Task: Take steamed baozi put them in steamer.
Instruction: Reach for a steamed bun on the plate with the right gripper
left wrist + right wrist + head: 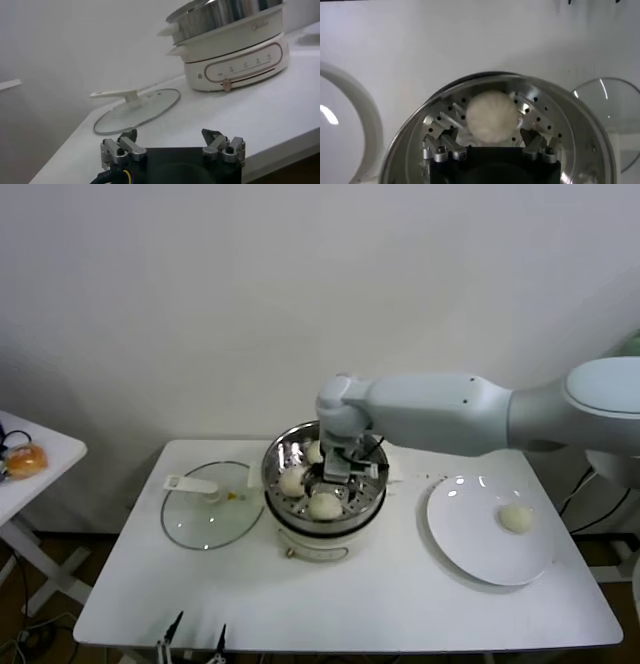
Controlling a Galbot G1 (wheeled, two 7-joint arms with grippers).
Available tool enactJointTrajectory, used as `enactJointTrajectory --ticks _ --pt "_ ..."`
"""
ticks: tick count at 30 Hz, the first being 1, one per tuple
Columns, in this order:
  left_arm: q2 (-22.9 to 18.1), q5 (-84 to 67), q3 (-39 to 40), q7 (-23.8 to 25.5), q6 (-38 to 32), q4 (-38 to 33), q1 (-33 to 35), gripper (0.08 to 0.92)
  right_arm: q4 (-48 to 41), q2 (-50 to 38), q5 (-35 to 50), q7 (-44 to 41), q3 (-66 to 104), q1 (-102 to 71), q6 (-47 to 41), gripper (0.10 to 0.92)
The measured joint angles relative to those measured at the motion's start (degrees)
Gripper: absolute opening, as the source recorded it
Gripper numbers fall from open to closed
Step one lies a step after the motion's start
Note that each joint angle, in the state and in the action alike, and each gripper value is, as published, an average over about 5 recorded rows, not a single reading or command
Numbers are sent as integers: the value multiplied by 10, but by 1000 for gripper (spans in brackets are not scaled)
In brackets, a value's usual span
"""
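Note:
The steamer [275, 456] stands mid-table on its white base, with three steamed baozi inside: one [292, 480], one [324, 506] and one [314, 451]. A further baozi [516, 518] lies on the white plate [470, 534]. My right gripper [338, 474] hangs inside the steamer's rim [580, 125]. It is open, and a baozi [491, 117] rests on the perforated tray between its fingers, with a gap on each side. My left gripper [172, 142] waits open and empty at the table's front edge [197, 632], facing the steamer [225, 20].
A glass lid [205, 519] lies flat just left of the steamer and also shows as the lid [137, 110] in the left wrist view. A small side table at far left carries an orange bun-like thing [25, 457]. Bare tabletop lies in front of the steamer.

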Motion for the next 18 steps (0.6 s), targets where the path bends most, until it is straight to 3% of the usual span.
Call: enactJointTrajectory --ticks 12,18 --pt "0 2 5 1 -1 -1 1 823 -41 -106 160 -53 -99 105 -85 823" --pt "0 1 7 2 -2 -4 0 823 -52 -180 199 -59 -135 110 -141 823"
